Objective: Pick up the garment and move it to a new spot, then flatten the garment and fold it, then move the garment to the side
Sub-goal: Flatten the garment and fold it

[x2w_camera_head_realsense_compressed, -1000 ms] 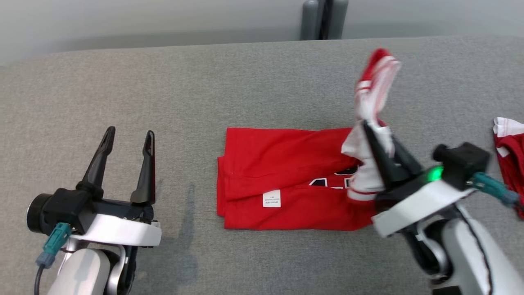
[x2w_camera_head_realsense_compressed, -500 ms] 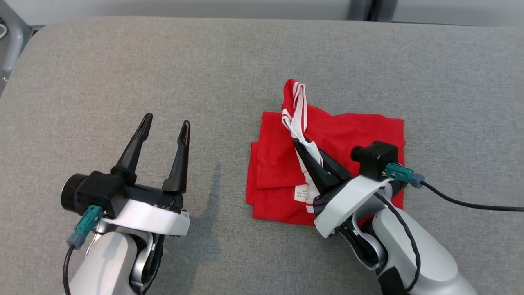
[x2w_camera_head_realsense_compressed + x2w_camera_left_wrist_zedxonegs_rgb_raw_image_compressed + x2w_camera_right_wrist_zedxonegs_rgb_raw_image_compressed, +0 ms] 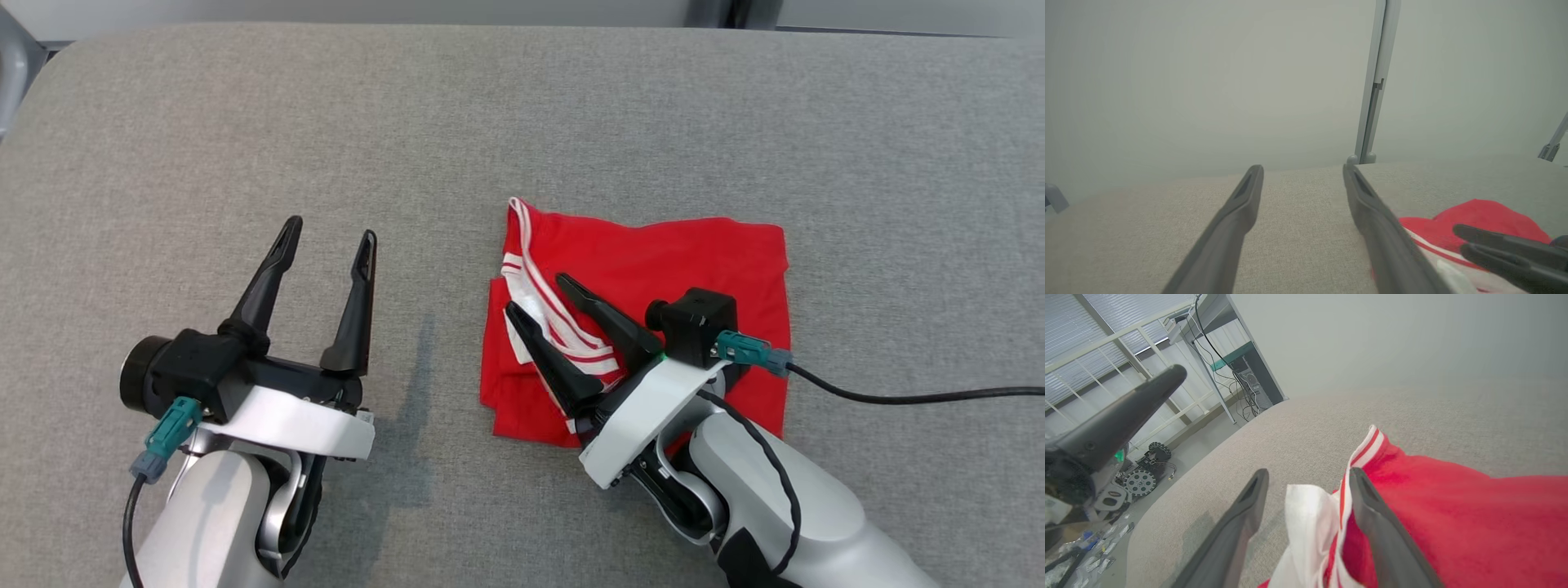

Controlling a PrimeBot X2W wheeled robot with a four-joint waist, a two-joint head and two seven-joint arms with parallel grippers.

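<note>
1. Change: the right tool point(image 3: 535, 294), a second ago clamped on the garment's striped end and holding it up in the air, now has its jaws spread wide and grips nothing. That end lies between its fingers.
2. The left tool point(image 3: 331, 229) is unchanged: wide open, empty, well left of the garment.
3. The garment point(image 3: 694, 261) lies right of centre on the surface point(image 3: 571, 122), folded to a rough square partly under the right tool.
4. Judgement: the fold is laid and released; the move to the side is not yet done.
5. Materials: thin, limp red jersey. The white ribbed trim point(image 3: 571, 343) with red stripes sits bunched and possibly still brushes a finger. The surface is grey woven cloth with rounded corners.
</note>
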